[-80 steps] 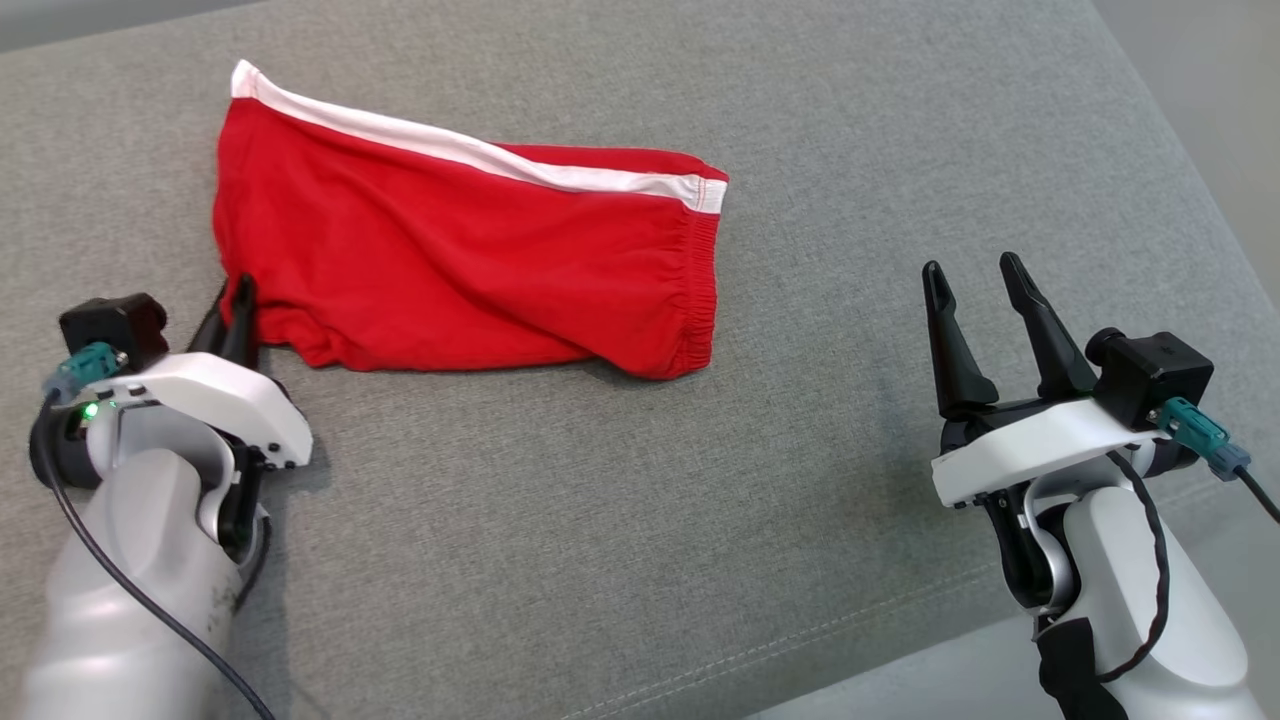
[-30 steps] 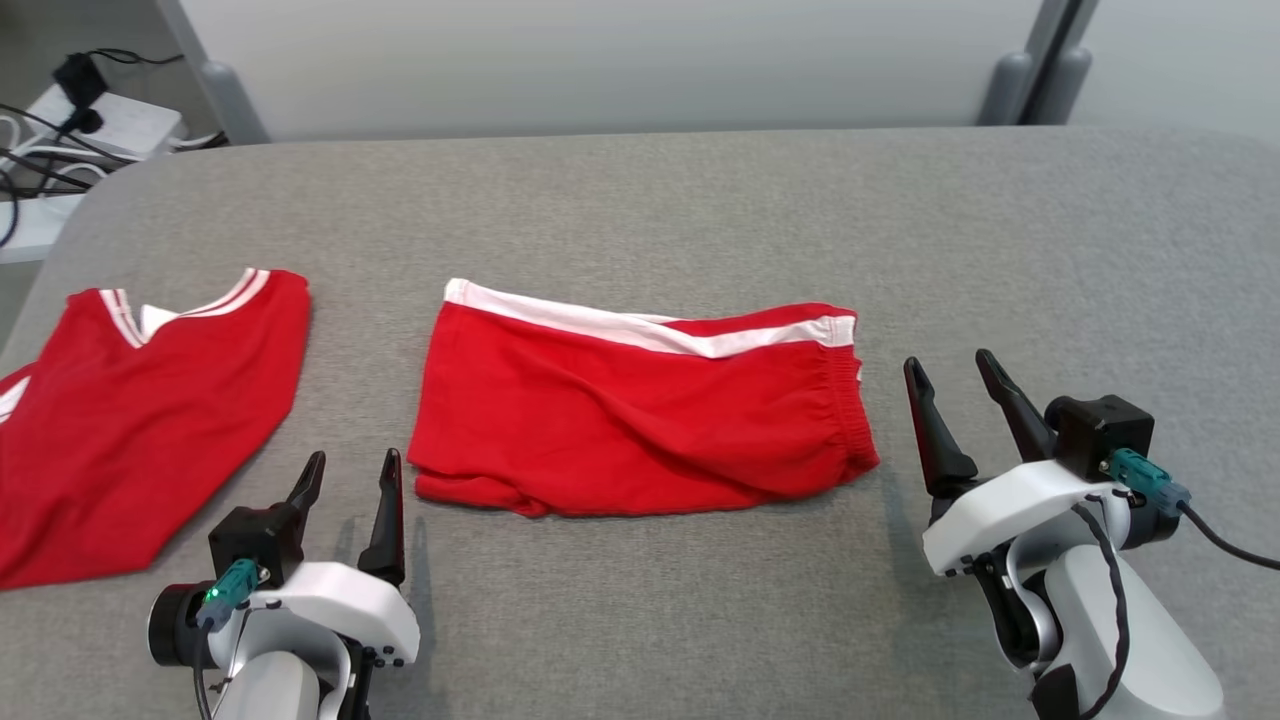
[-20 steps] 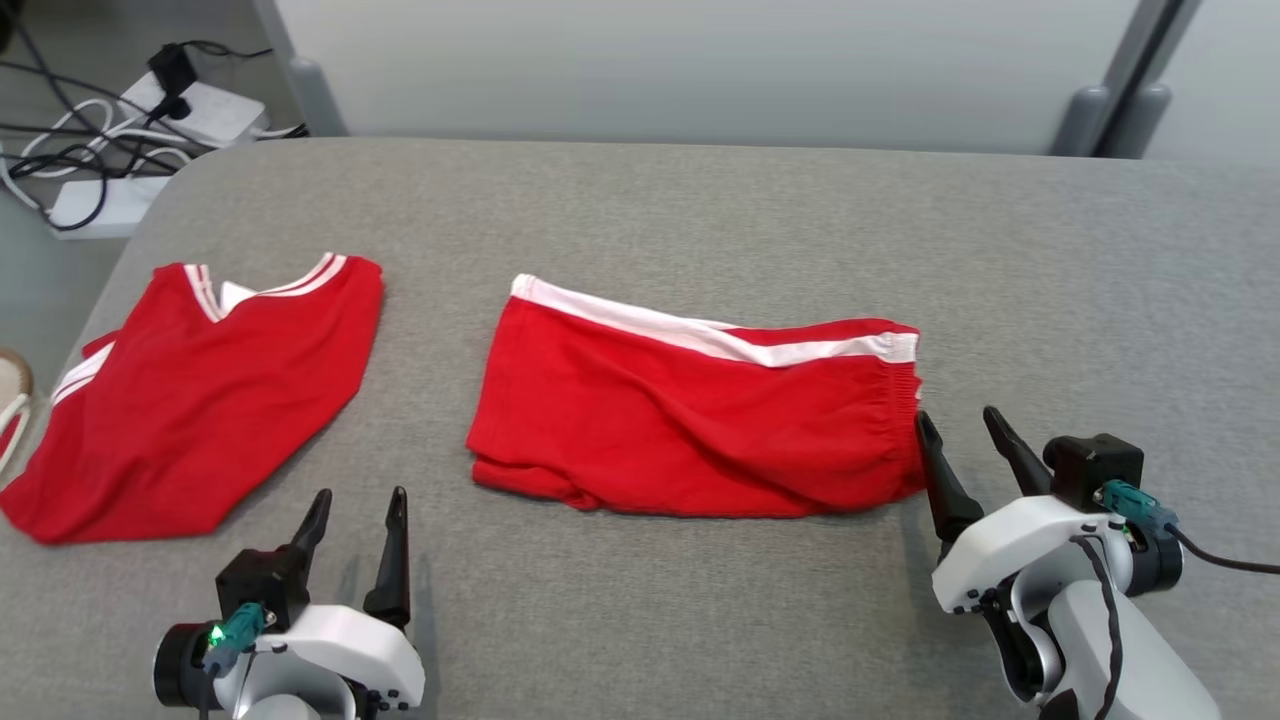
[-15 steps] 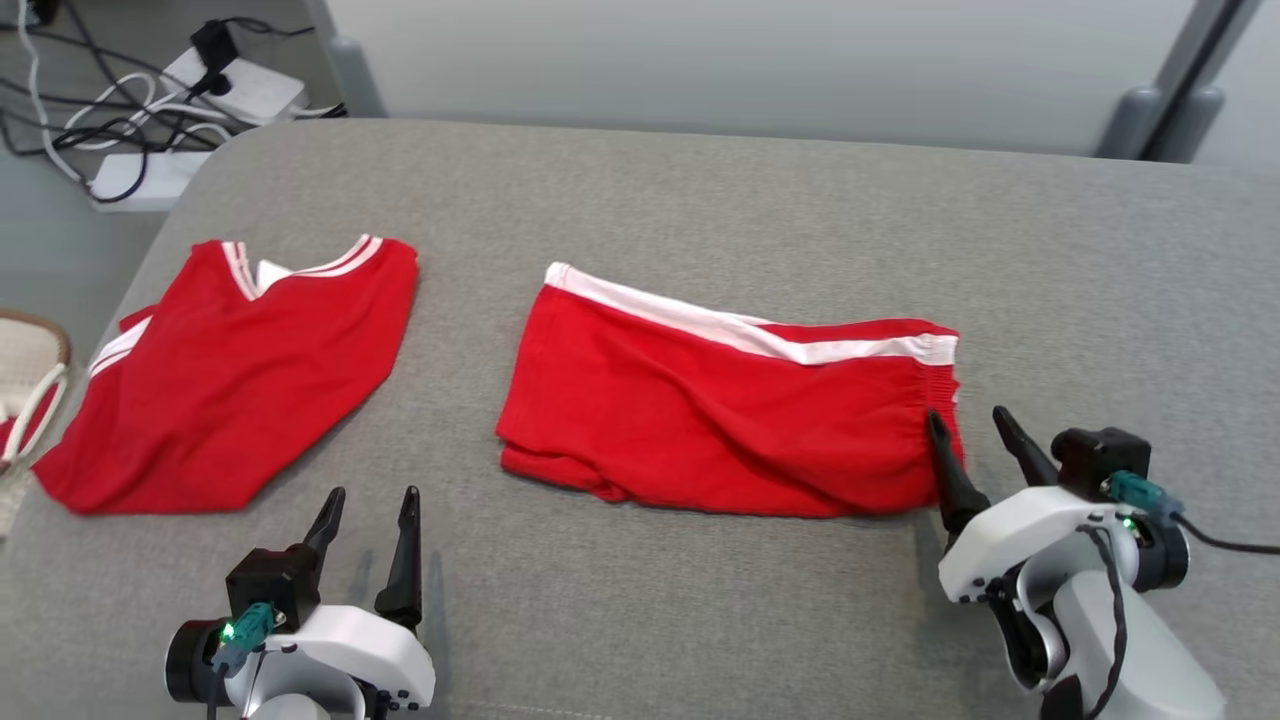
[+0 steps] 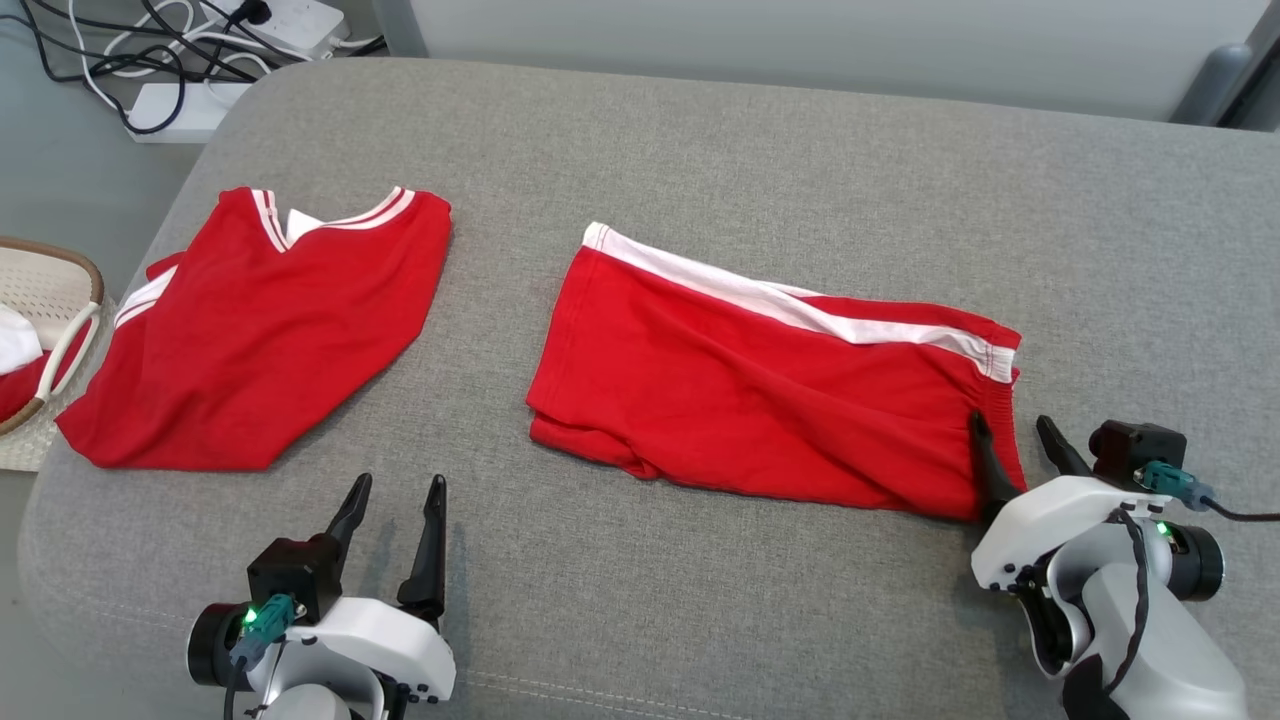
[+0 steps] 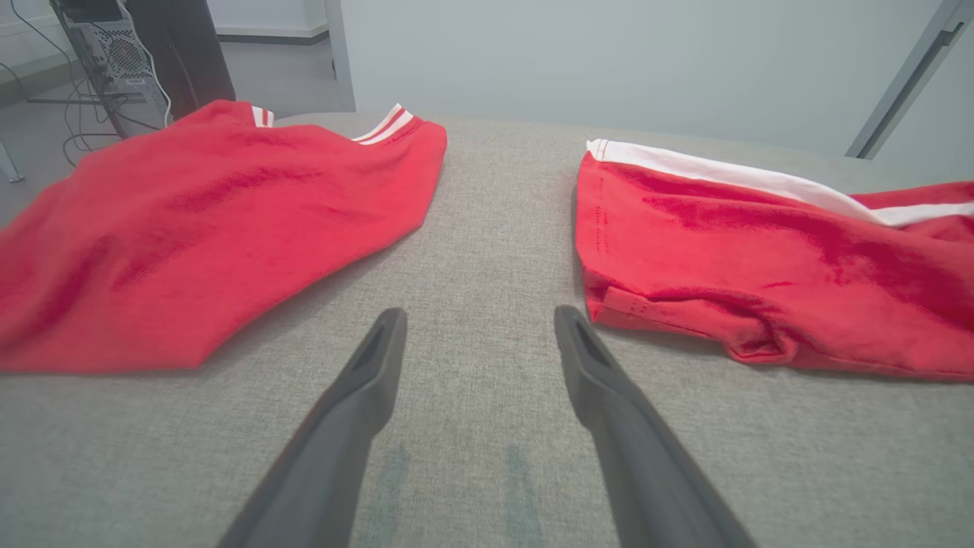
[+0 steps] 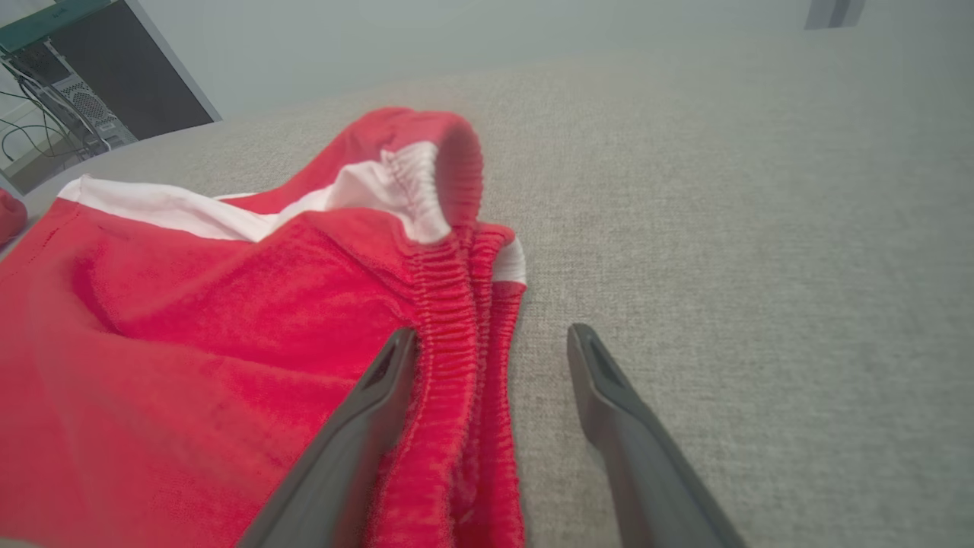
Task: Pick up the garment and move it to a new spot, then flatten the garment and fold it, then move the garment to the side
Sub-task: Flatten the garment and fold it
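Observation:
The garment, red shorts [image 5: 760,390] with a white side stripe, lies folded at the middle of the grey cushion [image 5: 700,150]. My right gripper [image 5: 1012,425] is open at the shorts' elastic waistband end. In the right wrist view [image 7: 493,335] its jaws straddle the waistband edge [image 7: 456,320], one finger over the red cloth and the other over bare cushion. My left gripper [image 5: 400,485] is open near the front edge, with nothing between its fingers. In the left wrist view [image 6: 479,316] it sits between the shorts' leg hem [image 6: 761,251] and a red shirt.
A red V-neck shirt [image 5: 270,340] with white trim lies flat on the cushion's left part. A woven basket [image 5: 70,300] holding red and white cloth stands off the left edge. Power strips and cables [image 5: 200,50] lie on the floor at the far left.
The head camera has shifted, bringing the shirt and basket into view. My left gripper has come off the shorts' hem and opened. My right gripper has moved in until it straddles the waistband.

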You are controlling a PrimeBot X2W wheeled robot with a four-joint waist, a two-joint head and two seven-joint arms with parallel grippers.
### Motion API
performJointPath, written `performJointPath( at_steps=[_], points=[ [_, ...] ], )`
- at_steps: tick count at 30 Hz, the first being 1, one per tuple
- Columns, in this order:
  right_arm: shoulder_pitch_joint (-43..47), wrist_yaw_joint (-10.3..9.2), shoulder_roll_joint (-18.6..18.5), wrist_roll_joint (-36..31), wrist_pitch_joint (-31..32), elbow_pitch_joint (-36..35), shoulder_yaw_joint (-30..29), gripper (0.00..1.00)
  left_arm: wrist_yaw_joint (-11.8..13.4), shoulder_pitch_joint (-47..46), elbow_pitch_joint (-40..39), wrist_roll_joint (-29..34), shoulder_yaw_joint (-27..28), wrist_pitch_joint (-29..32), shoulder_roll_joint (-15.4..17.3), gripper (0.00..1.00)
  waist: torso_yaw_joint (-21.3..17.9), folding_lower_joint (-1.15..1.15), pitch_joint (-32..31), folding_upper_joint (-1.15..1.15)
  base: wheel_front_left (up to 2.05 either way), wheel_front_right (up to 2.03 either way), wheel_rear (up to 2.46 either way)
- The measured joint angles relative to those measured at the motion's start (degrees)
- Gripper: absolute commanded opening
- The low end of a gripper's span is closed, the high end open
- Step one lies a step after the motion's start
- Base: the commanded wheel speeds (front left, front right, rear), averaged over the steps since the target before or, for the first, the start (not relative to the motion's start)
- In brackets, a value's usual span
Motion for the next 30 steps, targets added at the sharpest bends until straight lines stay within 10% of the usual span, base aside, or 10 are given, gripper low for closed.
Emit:
performJointPath(
  at_steps=[14, 22, 30],
  points=[
    [-4.15, -0.07, -0.8, 16.5, 1.63, 4.7, 9.76, 1.0, -0.03, -2.3, -0.3, -0.21, -0.81, -0.01, -0.1, 1.0, 1.46, 0.0, 1.77, 0.0, 0.0, 0.0, 0.0],
    [-4.3, -0.08, -0.64, 21.95, 2.0, 4.93, 15.28, 0.03, -0.29, -2.29, -0.34, -0.21, -0.88, -0.01, -0.1, 1.0, 2.13, 0.0, 1.13, 0.0, 0.0, 0.0, 0.0],
    [-4.28, -0.05, -1.69, 23.73, 0.99, 5.49, 14.74, 0.0, -0.29, -2.03, -0.64, -0.32, -0.88, -0.01, -0.1, 1.0, 0.93, 0.0, -0.16, 0.0, 0.0, 0.0, 0.0]
  ],
)
